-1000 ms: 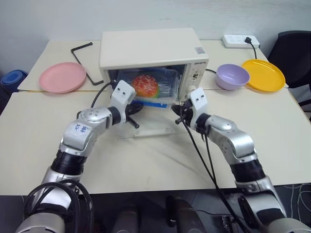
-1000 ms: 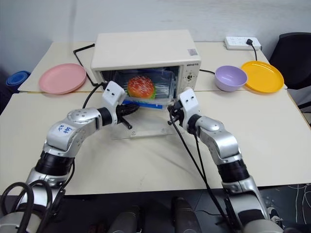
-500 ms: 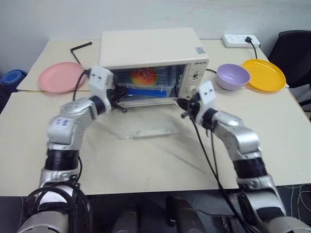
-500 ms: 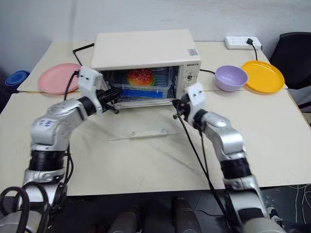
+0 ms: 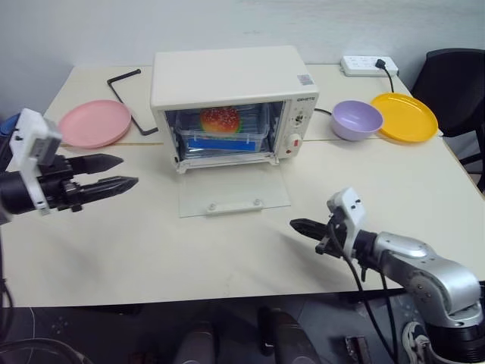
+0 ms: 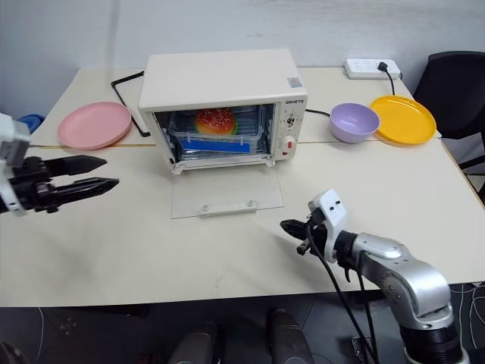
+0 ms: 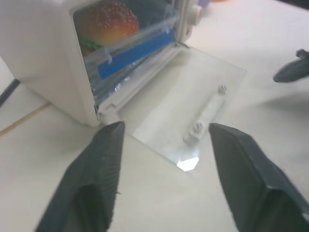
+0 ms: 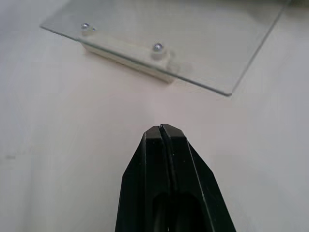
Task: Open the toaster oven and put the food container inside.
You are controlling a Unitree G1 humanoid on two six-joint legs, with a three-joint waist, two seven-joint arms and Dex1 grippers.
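Currently the toaster oven [image 5: 227, 91] stands far-centre on the table [image 5: 424, 197] with its glass door [image 5: 233, 189] lying flat and open, and the food container [image 5: 224, 135], burger inside, sits within the cavity. Left gripper [image 5: 120, 172] hangs empty at the left with fingers spread wide. Right gripper [image 5: 297, 225], near right of the door, has fingers pressed together, holding nothing.

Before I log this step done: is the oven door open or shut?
Open: the toaster oven has its glass door lying flat on the table, food container inside.
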